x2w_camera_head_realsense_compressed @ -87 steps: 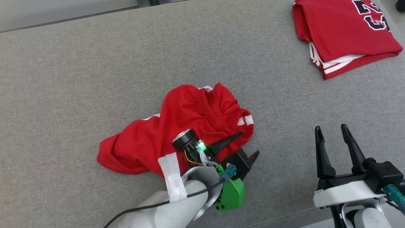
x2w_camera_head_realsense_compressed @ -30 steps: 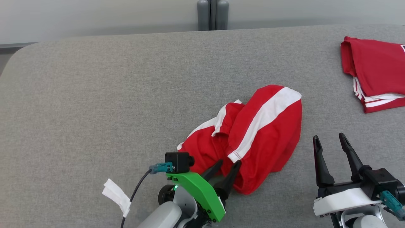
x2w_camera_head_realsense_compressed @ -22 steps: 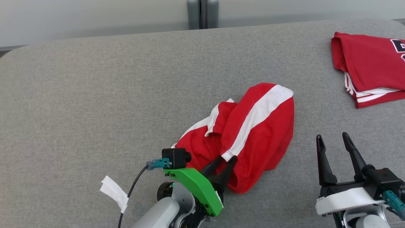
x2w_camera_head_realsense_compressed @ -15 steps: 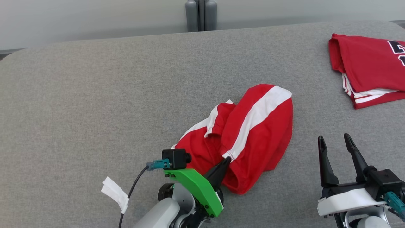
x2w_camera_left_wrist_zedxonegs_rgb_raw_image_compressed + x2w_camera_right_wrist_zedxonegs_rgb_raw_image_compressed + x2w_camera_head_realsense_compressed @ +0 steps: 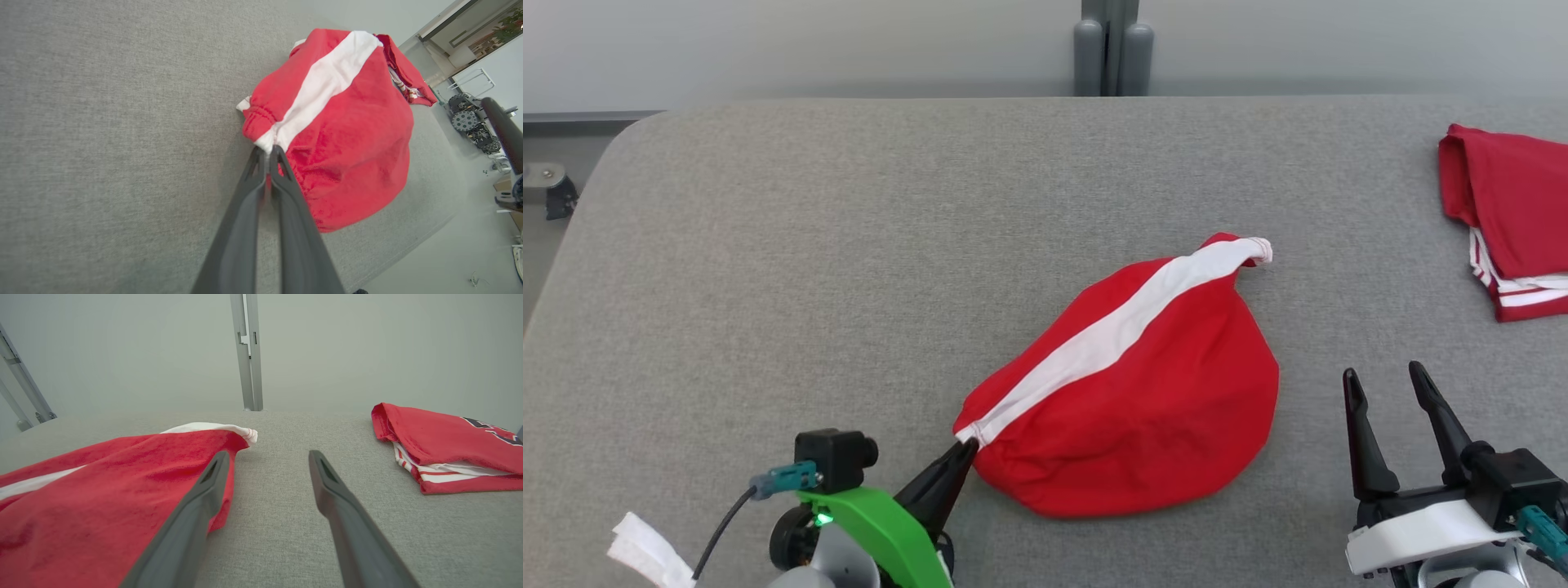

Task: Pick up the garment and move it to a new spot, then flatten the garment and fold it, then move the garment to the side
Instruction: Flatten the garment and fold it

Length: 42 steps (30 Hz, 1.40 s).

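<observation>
The grey worktop [image 5: 809, 245] carries two pieces of red clothing. The larger is the garment [image 5: 1143, 408], one of it, red with a single white stripe. It is bunched into a rounded mound a little right of the middle, towards the near edge. The other is one folded red garment [image 5: 1511, 204] with striped trim, well apart at the right edge (done with, by the look of it).

There are two grippers. The left gripper [image 5: 964, 453] has its jaws clenched on the garment's hem where the white stripe ends, at the mound's near-left end. The right gripper [image 5: 1384, 371] sits by the near right corner, jaws released and holding nothing, just beside the mound.

I judge this to be the moving step, with flattening not yet begun. Next, the pinched hem wants setting down on bare worktop, and the right jaws need a second corner to pull the mound flat.
</observation>
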{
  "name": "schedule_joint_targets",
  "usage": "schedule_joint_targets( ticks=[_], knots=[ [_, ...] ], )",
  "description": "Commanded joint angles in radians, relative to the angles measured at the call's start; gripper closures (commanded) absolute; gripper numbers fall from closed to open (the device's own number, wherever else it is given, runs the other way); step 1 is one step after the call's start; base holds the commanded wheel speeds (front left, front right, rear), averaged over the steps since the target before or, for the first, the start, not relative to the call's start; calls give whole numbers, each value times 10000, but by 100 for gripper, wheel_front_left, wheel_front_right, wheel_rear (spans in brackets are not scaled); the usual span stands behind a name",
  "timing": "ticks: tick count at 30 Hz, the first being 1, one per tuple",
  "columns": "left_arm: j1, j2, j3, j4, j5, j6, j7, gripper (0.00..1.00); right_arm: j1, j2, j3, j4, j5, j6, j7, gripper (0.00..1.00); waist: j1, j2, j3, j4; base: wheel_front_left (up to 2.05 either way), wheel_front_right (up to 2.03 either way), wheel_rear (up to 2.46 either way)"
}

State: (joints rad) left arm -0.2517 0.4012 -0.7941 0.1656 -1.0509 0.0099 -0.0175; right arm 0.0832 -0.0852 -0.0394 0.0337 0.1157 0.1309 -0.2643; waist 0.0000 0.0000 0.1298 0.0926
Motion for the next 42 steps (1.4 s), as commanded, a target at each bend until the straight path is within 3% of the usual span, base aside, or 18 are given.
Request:
schedule_joint_targets(
  ticks=[1, 4, 8, 11, 15, 21, 29, 30, 31, 33, 34, 42],
  knots=[
    [259, 280, 54, -319, 20, 123, 80, 100, -52, -135, 102, 98, 151, -4, 1, 0, 0, 0, -44, 364, 0, 0, 0],
    [520, 692, 168, -874, 31, 406, 144, 100, -622, -510, 526, 458, 561, -4, 3, 0, 0, 0, -2, 521, 0, 0, 0],
    [589, 783, 231, -1150, 99, 639, 97, 100, -1882, -1321, 1377, 1773, 1587, -4, 1, 0, 0, 0, 104, 662, 0, 0, 0],
    [532, 748, 158, -1093, 167, 638, 119, 100, -3253, -1989, 2447, 3203, 3016, -1, 303, 0, 0, 0, 193, 780, 0, 0, 0],
    [327, 674, 54, -960, 292, 641, 191, 100, -4610, -2555, 3474, 4431, 5696, -3, 1487, 0, 0, 0, 355, 1031, 0, 0, 0],
    [13, 483, -40, -728, 392, 478, 152, 100, -5503, -3328, 4406, 5008, 8917, -1, 2962, 0, 0, 0, 631, 1466, 0, 0, 0],
    [-310, 212, -232, -353, 502, 199, 140, 100, -5933, -3924, 5710, 5374, 10212, -1, 3243, 0, 0, 0, 938, 1875, 0, 0, 0],
    [-328, 189, -250, -320, 511, 178, 147, 100, -5978, -3963, 5823, 5408, 10282, -1, 3164, 3, 0, 0, 959, 1898, 0, 0, 0],
    [-358, 169, -271, -285, 517, 159, 157, 100, -6053, -3971, 5937, 5422, 10417, -1, 3048, 31, 0, 0, 981, 1916, 0, 0, 0],
    [-395, 143, -275, -225, 517, 131, 132, 100, -6135, -4010, 6174, 5425, 10606, -1, 2883, 71, 0, 0, 1025, 1926, 0, 0, 0],
    [-402, 137, -280, -197, 506, 115, 135, 100, -6162, -4039, 6299, 5408, 10701, -1, 2857, 100, 0, 0, 1045, 1921, 0, 0, 0],
    [-680, 290, -120, -108, 622, 36, -70, 100, -6824, -4631, 7115, 4875, 11282, -1, 2173, 100, 0, 0, 1323, 1546, 0, 0, 0]
  ],
)
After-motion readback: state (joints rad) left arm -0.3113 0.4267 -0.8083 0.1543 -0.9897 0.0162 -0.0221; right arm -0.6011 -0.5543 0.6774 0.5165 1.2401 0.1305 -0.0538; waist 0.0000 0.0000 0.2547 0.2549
